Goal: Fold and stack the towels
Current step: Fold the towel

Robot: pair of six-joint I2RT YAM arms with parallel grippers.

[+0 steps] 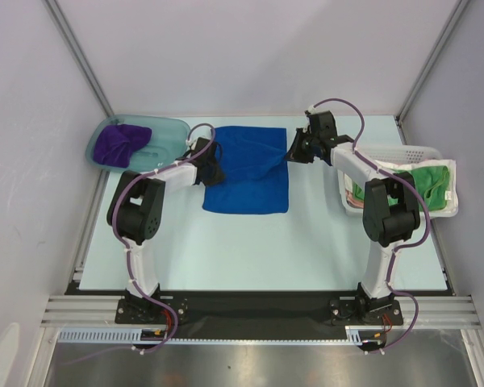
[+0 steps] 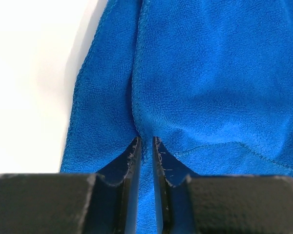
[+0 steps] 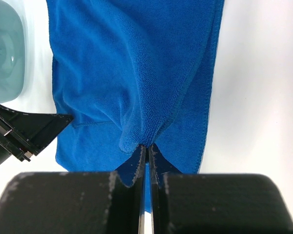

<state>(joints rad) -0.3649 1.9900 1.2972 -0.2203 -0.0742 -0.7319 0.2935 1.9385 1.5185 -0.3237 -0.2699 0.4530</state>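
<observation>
From my station I see a pale blue-white surface [image 1: 250,250] boxed in by plain white walls: a back wall [image 1: 250,48], a left wall [image 1: 24,121] and a right wall [image 1: 468,105]. Grey metal posts [image 1: 81,56] climb the two far corners. A slotted aluminium rail [image 1: 89,310] runs along the near edge, with a brushed steel sheet [image 1: 258,367] below it. The light is soft and even, and the shadows are faint.

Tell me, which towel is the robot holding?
The blue towel, pinched in the right arm's jaws. The purple towel lies in the tray, the green towel in the basket.
</observation>
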